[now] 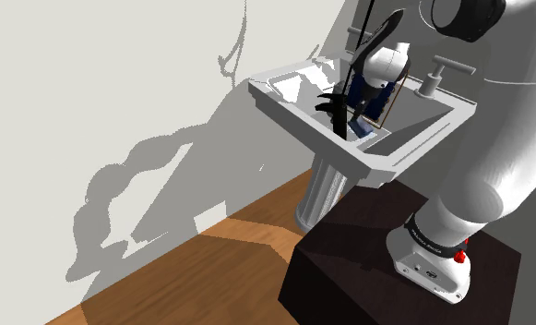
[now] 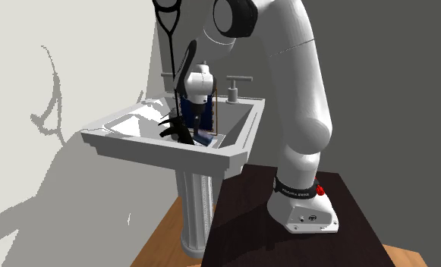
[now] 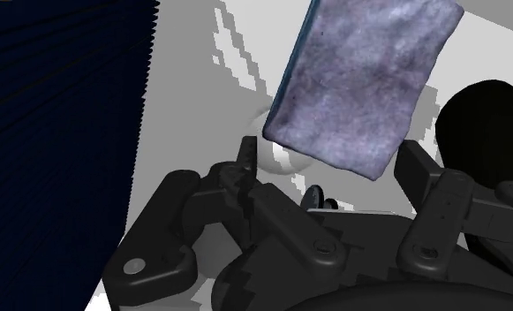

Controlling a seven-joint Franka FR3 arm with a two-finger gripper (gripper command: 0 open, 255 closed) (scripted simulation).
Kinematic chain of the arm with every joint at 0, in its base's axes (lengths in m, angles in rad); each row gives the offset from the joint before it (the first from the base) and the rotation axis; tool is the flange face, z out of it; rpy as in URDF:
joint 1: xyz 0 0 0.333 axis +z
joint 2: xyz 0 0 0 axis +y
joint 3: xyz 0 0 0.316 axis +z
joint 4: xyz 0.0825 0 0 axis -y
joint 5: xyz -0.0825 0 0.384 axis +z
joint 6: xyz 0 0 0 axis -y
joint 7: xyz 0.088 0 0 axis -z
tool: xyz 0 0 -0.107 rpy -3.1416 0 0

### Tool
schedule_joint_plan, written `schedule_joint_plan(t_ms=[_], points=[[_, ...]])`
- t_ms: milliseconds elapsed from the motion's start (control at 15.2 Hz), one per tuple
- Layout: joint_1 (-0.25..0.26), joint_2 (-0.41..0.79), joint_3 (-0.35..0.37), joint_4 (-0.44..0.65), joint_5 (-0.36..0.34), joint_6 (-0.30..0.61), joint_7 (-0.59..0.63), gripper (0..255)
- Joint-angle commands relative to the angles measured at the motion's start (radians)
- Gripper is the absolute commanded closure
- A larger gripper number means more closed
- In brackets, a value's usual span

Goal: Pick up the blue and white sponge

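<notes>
lettering on the black band (image 2: 298, 191) round the arm's base is too small for you to read. down in the sink (image 1: 349, 159) basin, the gripper (image 3: 329, 159) has its fingers (image 3: 245, 172) closed on the sponge's sides, holding it. the sponge (image 3: 360, 84), mottled pale violet-grey on top with a blue edge, is held tilted above the basin floor at the fingertips, its near corner between them. the drain (image 3: 276, 155) is beside the sponge, and a dark blue ribbed object (image 3: 60, 115) stands off to one side. the faucet (image 1: 438, 74) sits on the sink's far rim.

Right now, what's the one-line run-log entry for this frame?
gripper: closed on sponge, inside sink | sponge: held between fingertips | stage: sponge grasped
</notes>
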Motion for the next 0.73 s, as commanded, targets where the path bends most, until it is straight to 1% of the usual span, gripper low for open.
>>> schedule_joint_plan(t_ms=[0, 528, 660], points=[[0.011, -0.025, -0.013, -0.003, -0.023, -0.017, 0.018, 255], [0.041, -0.108, -0.053, 0.009, -0.107, -0.093, 0.082, 255], [0.041, -0.110, -0.054, 0.009, -0.109, -0.094, 0.083, 255]])
